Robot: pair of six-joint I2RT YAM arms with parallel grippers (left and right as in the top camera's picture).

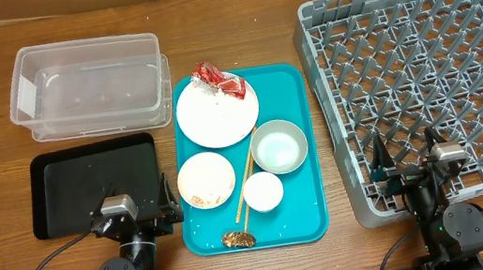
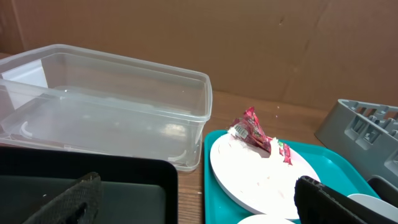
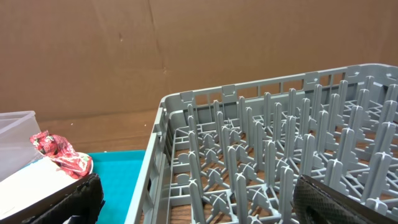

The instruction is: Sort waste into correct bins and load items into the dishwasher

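Observation:
A teal tray [image 1: 291, 81] holds a large white plate [image 1: 217, 115] with a red wrapper [image 1: 220, 80] on its far rim, a small soiled plate [image 1: 205, 180], a pale green bowl [image 1: 278, 146], a small white cup [image 1: 263, 192], chopsticks [image 1: 247, 185] and a brown scrap [image 1: 238, 239]. The grey dishwasher rack [image 1: 422, 72] is at the right. My left gripper [image 1: 136, 213] is open and empty over the black tray's near right corner. My right gripper [image 1: 413, 165] is open and empty over the rack's near edge. The wrapper [image 2: 254, 129] and plate [image 2: 261, 177] show in the left wrist view.
A clear plastic bin [image 1: 88, 85] stands at the back left, and a black tray [image 1: 92, 180] lies in front of it. A cardboard wall closes the far side. The rack [image 3: 261, 149] fills the right wrist view, the teal tray [image 3: 121, 168] beside it.

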